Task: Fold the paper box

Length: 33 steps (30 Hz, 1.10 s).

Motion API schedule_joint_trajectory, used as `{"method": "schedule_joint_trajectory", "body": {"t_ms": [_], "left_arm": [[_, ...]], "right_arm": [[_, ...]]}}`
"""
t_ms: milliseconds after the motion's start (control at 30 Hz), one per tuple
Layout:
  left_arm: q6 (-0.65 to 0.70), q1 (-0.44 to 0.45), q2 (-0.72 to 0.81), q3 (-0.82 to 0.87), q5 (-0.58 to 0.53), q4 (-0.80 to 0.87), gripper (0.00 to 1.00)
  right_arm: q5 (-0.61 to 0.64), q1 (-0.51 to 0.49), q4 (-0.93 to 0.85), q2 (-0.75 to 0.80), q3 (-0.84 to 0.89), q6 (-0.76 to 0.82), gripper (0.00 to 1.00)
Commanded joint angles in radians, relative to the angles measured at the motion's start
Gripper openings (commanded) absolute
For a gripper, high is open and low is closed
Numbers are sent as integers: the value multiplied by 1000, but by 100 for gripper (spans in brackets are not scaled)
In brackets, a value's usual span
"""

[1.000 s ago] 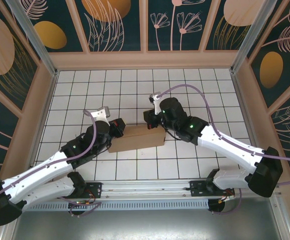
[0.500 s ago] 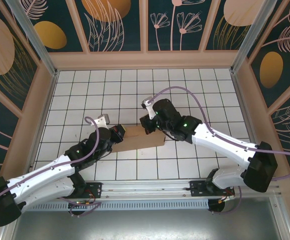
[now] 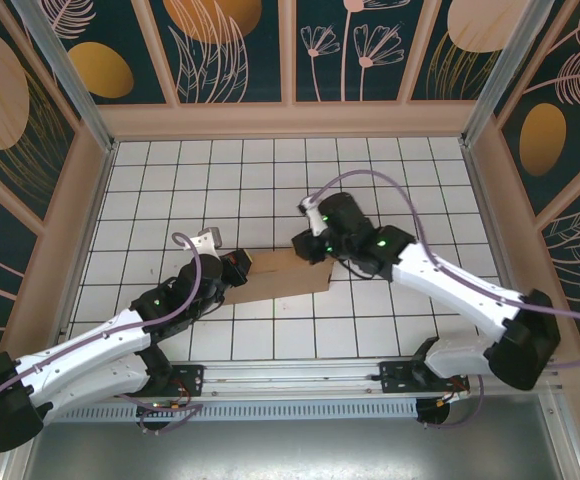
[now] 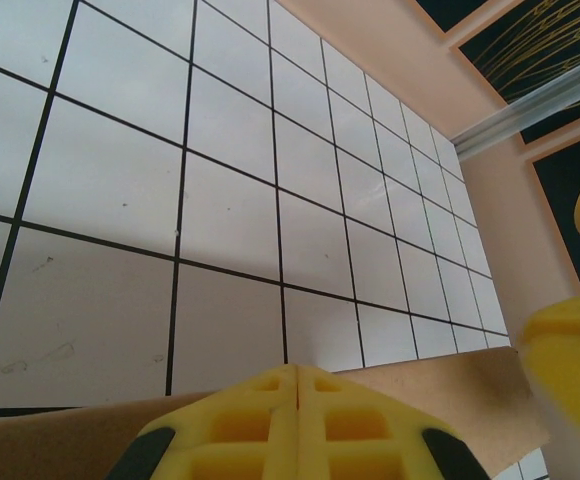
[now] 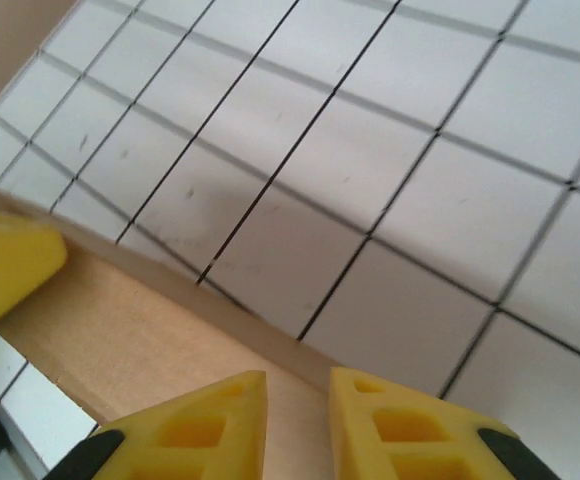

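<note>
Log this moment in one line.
paper box: on table | left gripper: shut, at left end | right gripper: slightly open, at right end

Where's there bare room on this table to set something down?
Free: far tile rows of the table, between back wall and paper box, plus tiles by the right wall. Crowded: mid-table, where the left tool and right tool meet the box.

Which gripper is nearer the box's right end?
Right. The right gripper is over the box's right end, at its far edge. The left gripper is at the opposite, left end.
</note>
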<state>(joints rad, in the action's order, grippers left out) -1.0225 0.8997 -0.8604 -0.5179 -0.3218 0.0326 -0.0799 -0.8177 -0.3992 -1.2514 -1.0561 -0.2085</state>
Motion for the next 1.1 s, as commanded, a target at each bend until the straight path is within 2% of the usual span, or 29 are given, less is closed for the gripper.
{"method": "schedule_joint_trajectory", "body": {"t_ms": [0,167,367,467,933,1067], "left_arm": [[34,3,-27,13,29,101,0],[33,4,-32,24,37,101,0],[45,3,-34,15,42,116,0],[45,4,-34,20,43,114,0],[45,4,-8,33,36,132,0],[42,3,-12,45,47,112,0]], "right_arm": [[-38,48,-63,68,29,-11,24],[-16,58,-95,97,85,-68,23],[-35,88,-150,108,111,-106,37],[-4,88,-168,100,117,-105,43],[55,106,-217,105,128,-94,48],[14,106,-211,106,135,-98,49]]}}
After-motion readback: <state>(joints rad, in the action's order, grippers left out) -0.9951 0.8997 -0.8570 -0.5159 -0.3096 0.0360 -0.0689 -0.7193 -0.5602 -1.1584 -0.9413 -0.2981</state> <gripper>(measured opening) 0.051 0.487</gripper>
